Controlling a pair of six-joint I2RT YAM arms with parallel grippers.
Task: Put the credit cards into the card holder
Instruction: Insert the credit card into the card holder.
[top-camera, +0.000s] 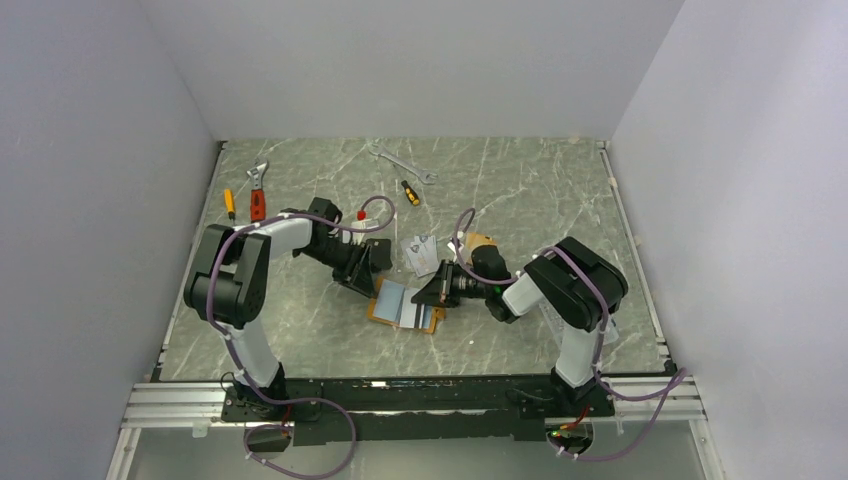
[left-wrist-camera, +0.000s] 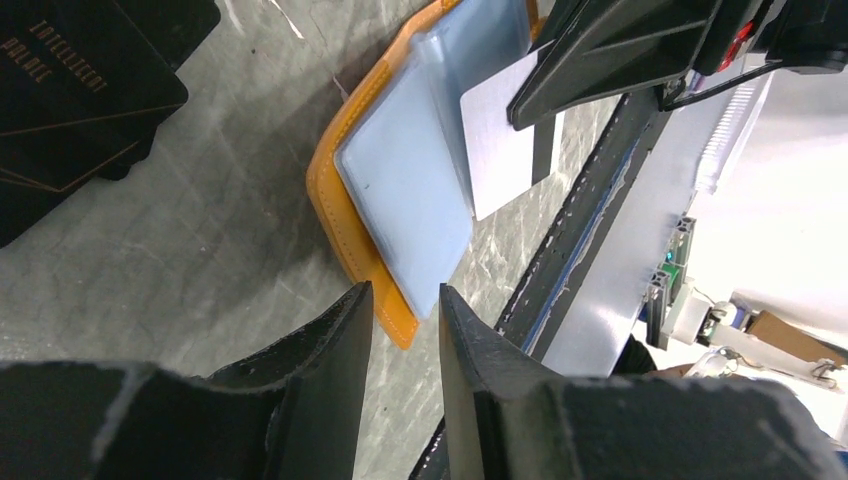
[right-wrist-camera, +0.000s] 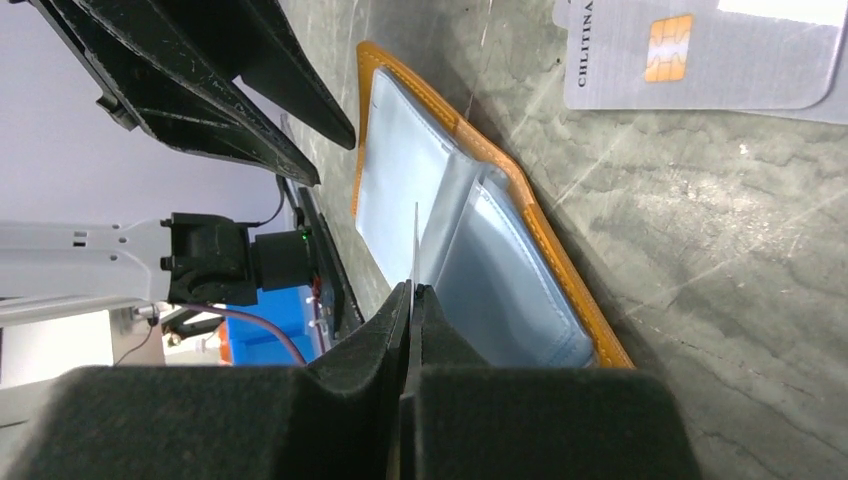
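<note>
The orange card holder (top-camera: 383, 312) lies open on the table, its clear pockets facing up. My right gripper (top-camera: 432, 295) is shut on a silver-grey credit card with a black stripe (left-wrist-camera: 500, 150). It holds the card nearly flat over the holder's middle pockets (right-wrist-camera: 470, 250), and the card shows edge-on in the right wrist view (right-wrist-camera: 414, 240). My left gripper (left-wrist-camera: 405, 300) is slightly open and empty, just off the holder's near corner (left-wrist-camera: 395, 315). More silver-grey cards (top-camera: 421, 252) lie behind the holder, one with a chip (right-wrist-camera: 700, 60).
An orange-tan object (top-camera: 482, 242) lies beside the right wrist. A wrench (top-camera: 403, 163), a small screwdriver (top-camera: 410, 192), a red adjustable wrench (top-camera: 258, 192) and a yellow screwdriver (top-camera: 229, 203) lie at the back. Black printed cards (left-wrist-camera: 80, 90) lie behind the holder's left end.
</note>
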